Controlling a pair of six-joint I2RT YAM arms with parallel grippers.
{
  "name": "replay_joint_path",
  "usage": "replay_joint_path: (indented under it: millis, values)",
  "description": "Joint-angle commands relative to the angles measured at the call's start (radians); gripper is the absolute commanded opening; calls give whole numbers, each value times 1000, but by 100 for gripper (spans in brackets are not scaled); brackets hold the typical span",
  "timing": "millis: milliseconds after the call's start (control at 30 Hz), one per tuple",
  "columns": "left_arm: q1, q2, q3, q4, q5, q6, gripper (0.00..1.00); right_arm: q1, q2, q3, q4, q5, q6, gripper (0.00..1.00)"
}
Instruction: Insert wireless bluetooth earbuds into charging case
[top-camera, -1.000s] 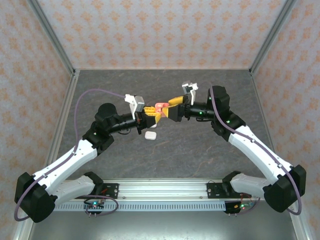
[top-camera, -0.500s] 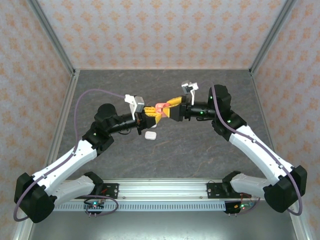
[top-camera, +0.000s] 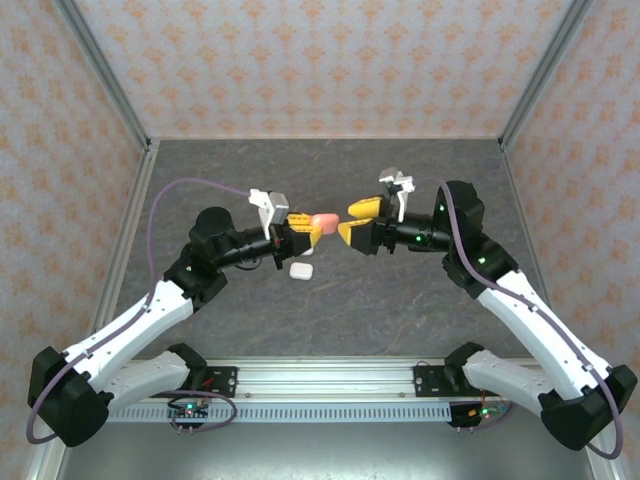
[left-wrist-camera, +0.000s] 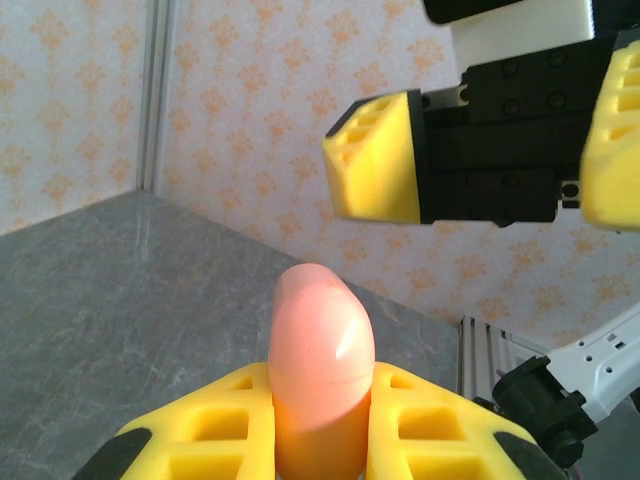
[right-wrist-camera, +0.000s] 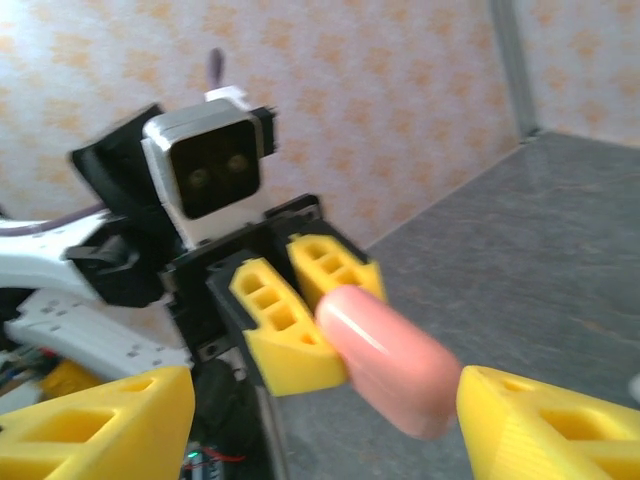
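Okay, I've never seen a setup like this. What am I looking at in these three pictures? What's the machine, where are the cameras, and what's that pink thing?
These are two robot arms bolted at the near edge of a grey table. The wide picture comes from a fixed camera above and behind them. The other two come from a small camera on each wrist, looking forward. The left gripper is shut on a smooth pink case and holds it up off the table. The right gripper faces it, open, with a small gap between it and the case's free end. On the table below them lies a small white case.
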Motion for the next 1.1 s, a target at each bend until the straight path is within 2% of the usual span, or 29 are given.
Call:
replay_joint_path:
  millis: [0,133,233,400,600,767,1067]
  values:
    - [-3,-22,36,-86,-36,16,0,0,-45,27,-64,244,-47,74]
    - [-3,-34,-11,-176,-87,-35,0,-16,-90,-64,36,386,7,84]
    - [-3,-35,-61,-232,-141,-119,0,-23,-120,-159,154,499,76,100]
    - [-3,-19,-165,-251,-129,-249,0,-30,-107,-228,256,568,149,99]
    - [-2,-4,-209,-393,-172,-285,0,-30,-43,-197,231,573,154,99]
    - [-3,14,-315,-337,-159,-379,0,-30,-24,-196,228,578,150,99]
    - [-3,70,-412,-180,-198,-449,0,-29,-27,-206,223,562,134,99]
